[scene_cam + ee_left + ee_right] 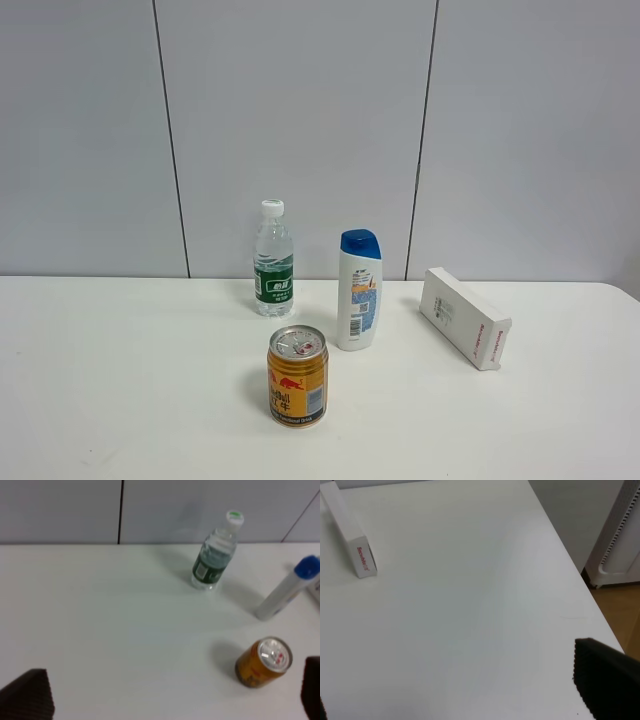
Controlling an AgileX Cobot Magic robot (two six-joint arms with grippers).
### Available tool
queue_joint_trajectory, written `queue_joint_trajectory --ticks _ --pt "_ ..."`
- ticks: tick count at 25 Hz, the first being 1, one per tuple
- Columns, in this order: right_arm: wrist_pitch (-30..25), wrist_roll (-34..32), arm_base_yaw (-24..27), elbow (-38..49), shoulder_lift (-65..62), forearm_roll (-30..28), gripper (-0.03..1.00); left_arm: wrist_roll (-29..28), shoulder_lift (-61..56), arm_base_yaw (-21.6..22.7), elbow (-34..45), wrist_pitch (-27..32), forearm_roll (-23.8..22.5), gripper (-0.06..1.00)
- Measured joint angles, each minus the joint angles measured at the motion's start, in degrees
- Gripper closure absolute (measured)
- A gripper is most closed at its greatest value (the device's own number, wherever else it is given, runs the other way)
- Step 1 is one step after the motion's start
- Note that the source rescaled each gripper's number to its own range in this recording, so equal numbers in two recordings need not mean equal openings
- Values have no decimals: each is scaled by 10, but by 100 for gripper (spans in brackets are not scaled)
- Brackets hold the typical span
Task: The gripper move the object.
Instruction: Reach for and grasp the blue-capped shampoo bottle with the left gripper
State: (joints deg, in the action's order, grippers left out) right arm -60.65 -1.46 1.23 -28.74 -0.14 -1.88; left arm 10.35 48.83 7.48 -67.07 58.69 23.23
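The white shampoo bottle (359,290) with a blue cap and a blue-orange label stands upright at the table's middle; it also shows at the edge of the left wrist view (286,589). Neither gripper shows in the exterior high view. In the left wrist view my left gripper (167,695) is open and empty, its black fingertips (27,695) wide apart, well short of the bottle. In the right wrist view my right gripper (451,682) is open and empty over bare table, with one black finger (605,680) in sight. The bottle is out of that view.
A clear water bottle (273,260) with a green label stands left of the shampoo bottle. A gold drink can (297,376) stands in front of both. A white box (464,317) lies to the right. The table's right edge (570,560) borders the floor and a white appliance (620,535).
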Motion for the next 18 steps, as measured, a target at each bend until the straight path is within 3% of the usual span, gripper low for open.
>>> queue_joint_trajectory --ticks 5,8,18 --pt "0 0 0 0 0 0 -3 29 63 -5 -22 -38 36 -6" --pt "0 0 0 0 0 0 -3 42 100 -33 -21 -62 33 -6" --pt "0 0 0 0 0 0 -3 61 247 -211 -21 -202 10 -6"
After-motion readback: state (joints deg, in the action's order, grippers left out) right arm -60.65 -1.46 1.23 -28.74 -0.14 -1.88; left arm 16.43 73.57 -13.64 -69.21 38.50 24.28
